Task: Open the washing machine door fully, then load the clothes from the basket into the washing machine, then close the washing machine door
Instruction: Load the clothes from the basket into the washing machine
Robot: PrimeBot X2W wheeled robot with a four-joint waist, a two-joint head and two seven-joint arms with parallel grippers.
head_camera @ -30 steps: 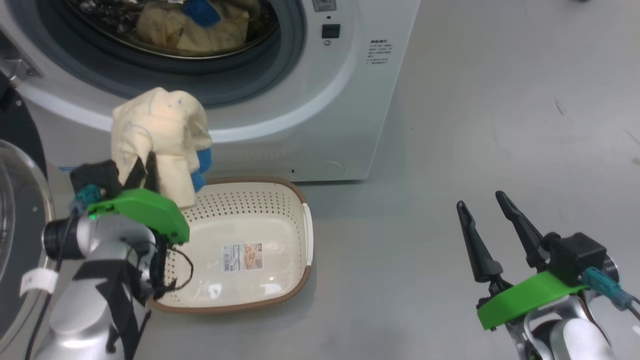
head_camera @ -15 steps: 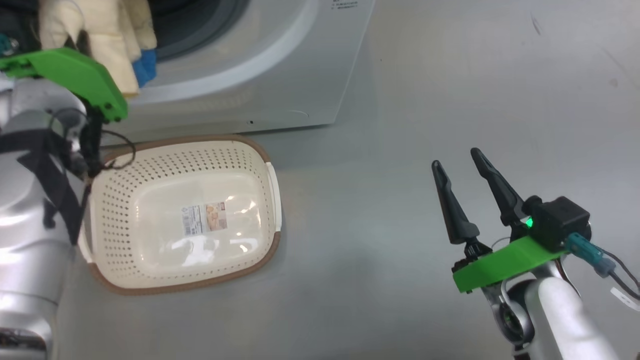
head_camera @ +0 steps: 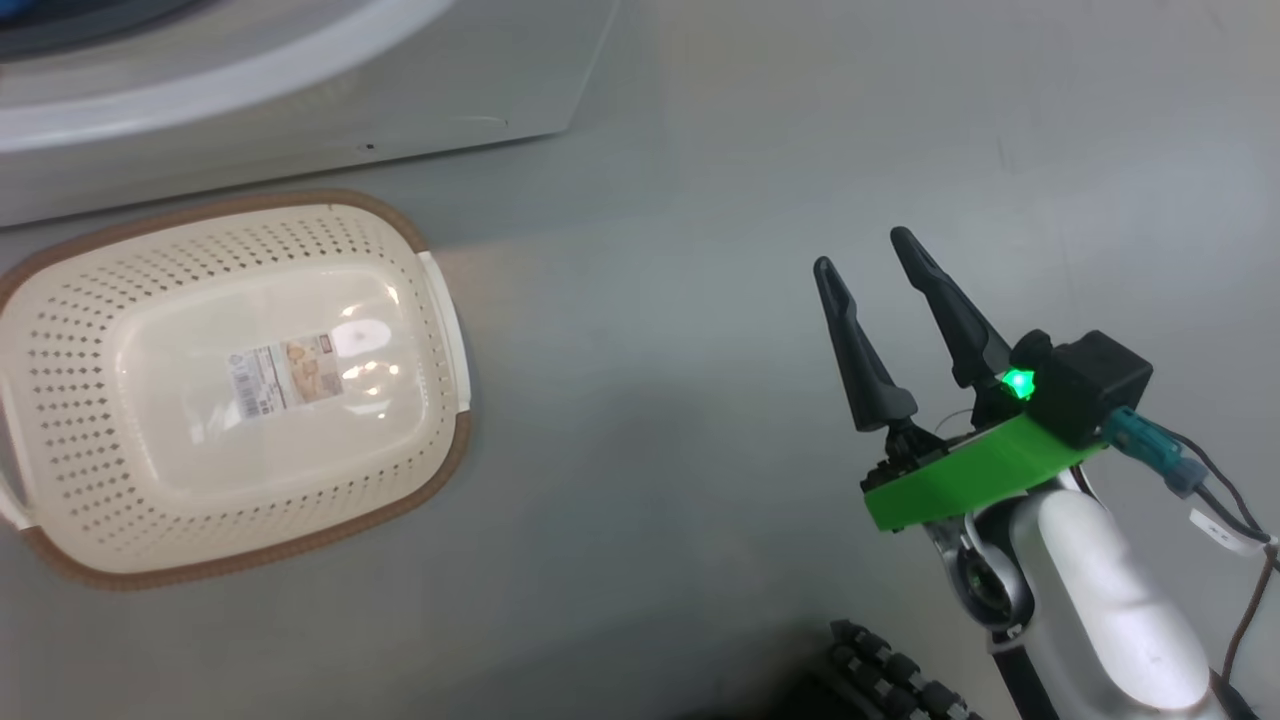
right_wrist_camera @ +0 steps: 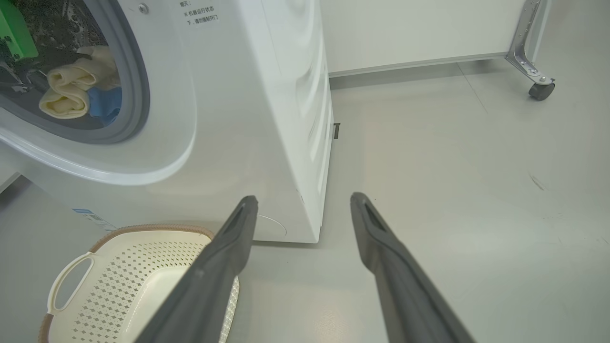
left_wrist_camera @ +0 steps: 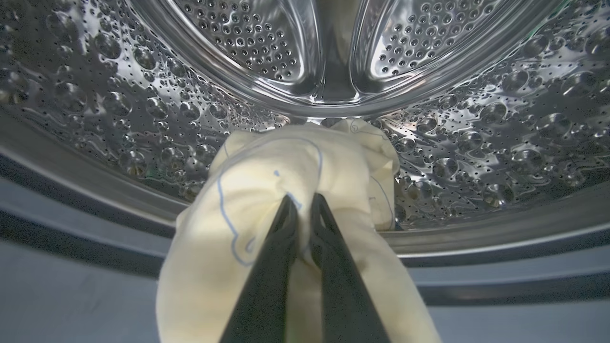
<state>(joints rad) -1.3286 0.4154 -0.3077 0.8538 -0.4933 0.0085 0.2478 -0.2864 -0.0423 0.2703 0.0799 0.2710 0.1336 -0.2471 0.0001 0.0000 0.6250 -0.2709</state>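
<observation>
Left fingers clamp a yellow garment inside the washing machine drum so I can drop it; right fingers idle apart.

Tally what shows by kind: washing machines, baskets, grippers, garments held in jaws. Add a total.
Washing machine: 1
Basket: 1
Grippers: 2 (left gripper, right gripper)
Garment held in jaws: 1, by the left gripper, at the drum's mouth
Total: 5
</observation>
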